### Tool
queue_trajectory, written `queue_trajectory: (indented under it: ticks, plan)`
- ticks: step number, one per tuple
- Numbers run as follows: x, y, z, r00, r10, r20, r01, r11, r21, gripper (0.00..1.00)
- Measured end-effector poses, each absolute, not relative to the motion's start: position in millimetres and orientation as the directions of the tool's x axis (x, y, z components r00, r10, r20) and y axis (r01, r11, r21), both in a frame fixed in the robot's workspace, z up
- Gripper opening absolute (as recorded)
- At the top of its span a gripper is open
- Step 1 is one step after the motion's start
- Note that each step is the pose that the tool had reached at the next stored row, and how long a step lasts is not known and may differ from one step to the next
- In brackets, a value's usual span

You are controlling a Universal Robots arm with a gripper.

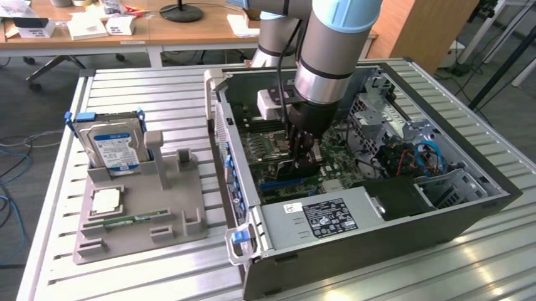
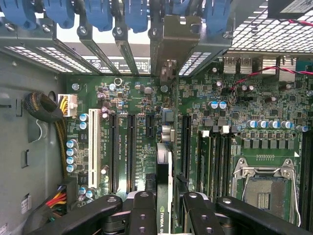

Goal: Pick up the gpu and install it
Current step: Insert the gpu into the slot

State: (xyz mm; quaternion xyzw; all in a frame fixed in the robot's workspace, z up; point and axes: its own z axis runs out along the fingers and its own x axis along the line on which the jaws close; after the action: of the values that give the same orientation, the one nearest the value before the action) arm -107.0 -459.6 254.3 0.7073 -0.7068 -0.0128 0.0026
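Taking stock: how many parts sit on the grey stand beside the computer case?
3: a hard drive upright at the stand's back, a square processor chip flat mid-stand, a green memory stick lying near the front. Its posts could hide something small.

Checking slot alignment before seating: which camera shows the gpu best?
Wrist view. The gpu is seen edge-on in the gripper, above the motherboard slots, with its metal bracket up by the rear slot openings. In the exterior view it is a dark sliver beneath the gripper, mostly hidden inside the case.
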Motion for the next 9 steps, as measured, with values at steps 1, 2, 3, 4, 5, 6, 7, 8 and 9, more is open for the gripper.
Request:
queue_trajectory:
  ticks: [1, 2, 3, 4, 5, 6, 7, 8, 9]
  plan:
    - [-107.0, -459.6, 254.3, 0.001, -1.0, -0.014, -1.0, -0.001, 0.022, 0.26]
    - [-107.0, -459.6, 254.1, 0.001, -1.0, -0.014, -1.0, -0.001, 0.022, 0.26]
    - [-107.0, -459.6, 253.9, 0.001, -1.0, -0.015, -1.0, -0.001, 0.022, 0.26]
    - [-107.0, -459.6, 253.9, 0.001, -1.0, -0.014, -1.0, -0.001, 0.022, 0.26]
    - [-107.0, -459.6, 253.8, 0.001, -1.0, -0.014, -1.0, -0.001, 0.022, 0.26]
    - [-107.0, -459.6, 253.9, 0.001, -1.0, -0.014, -1.0, -0.001, 0.022, 0.26]
    - [-107.0, -459.6, 253.8, 0.001, -1.0, -0.014, -1.0, -0.001, 0.022, 0.26]
    - [-107.0, -459.6, 253.9, 0.001, -1.0, -0.014, -1.0, -0.001, 0.022, 0.26]
    - [-106.9, -459.5, 253.8, 0.001, -1.0, -0.015, -1.0, -0.001, 0.022, 0.26]
